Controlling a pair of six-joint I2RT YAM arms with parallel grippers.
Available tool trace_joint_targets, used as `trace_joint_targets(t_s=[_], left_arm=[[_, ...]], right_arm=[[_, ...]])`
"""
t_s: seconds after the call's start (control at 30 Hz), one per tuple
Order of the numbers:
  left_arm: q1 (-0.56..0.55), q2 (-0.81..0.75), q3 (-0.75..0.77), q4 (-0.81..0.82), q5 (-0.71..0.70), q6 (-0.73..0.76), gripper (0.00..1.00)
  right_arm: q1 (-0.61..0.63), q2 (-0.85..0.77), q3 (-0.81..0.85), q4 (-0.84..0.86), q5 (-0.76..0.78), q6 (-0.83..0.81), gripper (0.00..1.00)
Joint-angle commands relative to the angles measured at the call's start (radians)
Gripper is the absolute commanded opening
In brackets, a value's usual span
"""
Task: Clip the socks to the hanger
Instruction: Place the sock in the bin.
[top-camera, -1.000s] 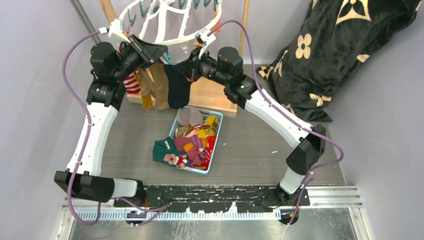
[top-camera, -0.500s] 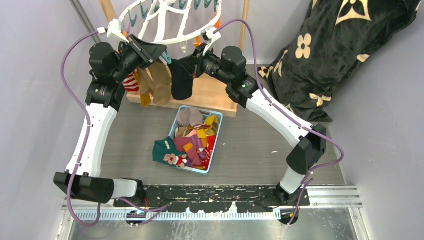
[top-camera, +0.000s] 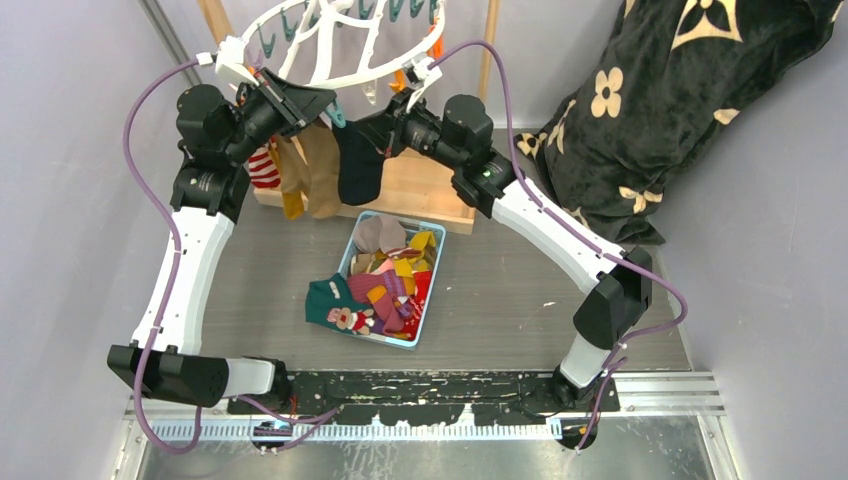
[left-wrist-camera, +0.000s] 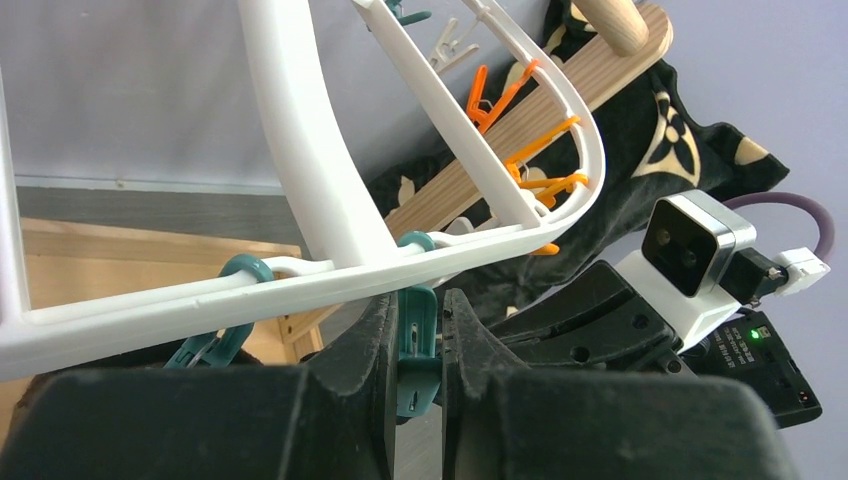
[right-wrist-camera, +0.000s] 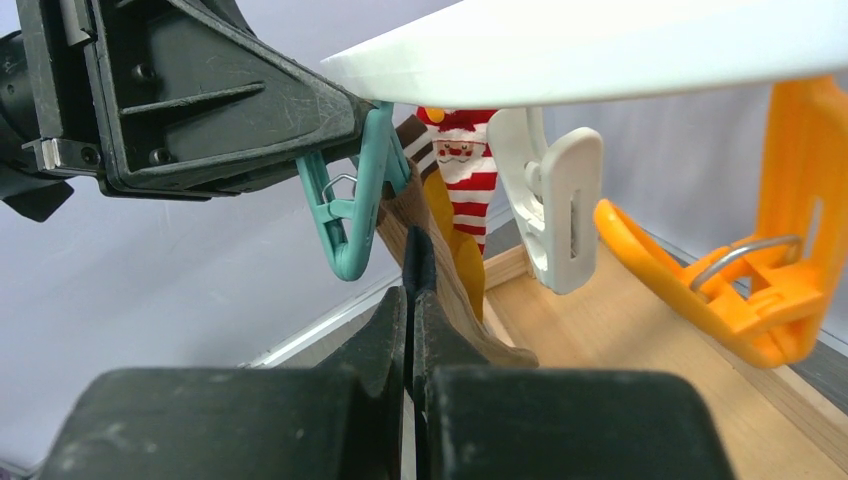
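The white hanger (top-camera: 345, 80) hangs at the back, with orange and teal clips round its rim (left-wrist-camera: 300, 150). My left gripper (top-camera: 325, 108) is shut on a teal clip (left-wrist-camera: 418, 345) under the rim, squeezing it between its fingers (left-wrist-camera: 375, 330). My right gripper (right-wrist-camera: 411, 300) is shut on a black sock (top-camera: 358, 165). The sock's top edge (right-wrist-camera: 417, 262) sits just below and right of that teal clip (right-wrist-camera: 350, 215), apart from it. A red-white striped sock (top-camera: 264, 168), a mustard sock (top-camera: 292, 200) and a tan-brown sock (top-camera: 318, 170) hang from the rim.
A blue bin (top-camera: 433, 270) of several mixed socks sits mid-table. The wooden stand base (top-camera: 425, 195) lies under the hanger. A black flower-patterned blanket (top-camera: 650, 110) fills the back right. A white clip (right-wrist-camera: 555, 210) and an orange clip (right-wrist-camera: 760, 290) hang right of the teal one.
My right arm has held the black sock in place up by the hanger rim and the teal clip. The left gripper has stayed on the clip.
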Motion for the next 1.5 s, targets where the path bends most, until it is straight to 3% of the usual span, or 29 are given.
trace_joint_targets(t_s=[0.0,0.83,1.27,1.47], left_arm=[[0.001,-0.017,0.027,0.081,0.068,-0.003,0.00],[0.002,-0.001,0.026,0.090,0.127,0.022,0.00],[0.002,-0.011,0.028,0.098,0.096,0.020,0.00],[0.002,-0.007,0.024,0.137,0.222,0.006,0.00]], right_arm=[[-0.007,-0.052,0.035,0.062,-0.035,0.015,0.01],[-0.035,-0.008,0.095,0.086,-0.083,0.088,0.01],[-0.034,-0.064,-0.019,0.076,-0.074,0.072,0.01],[-0.034,-0.075,0.015,-0.019,-0.113,0.030,0.01]])
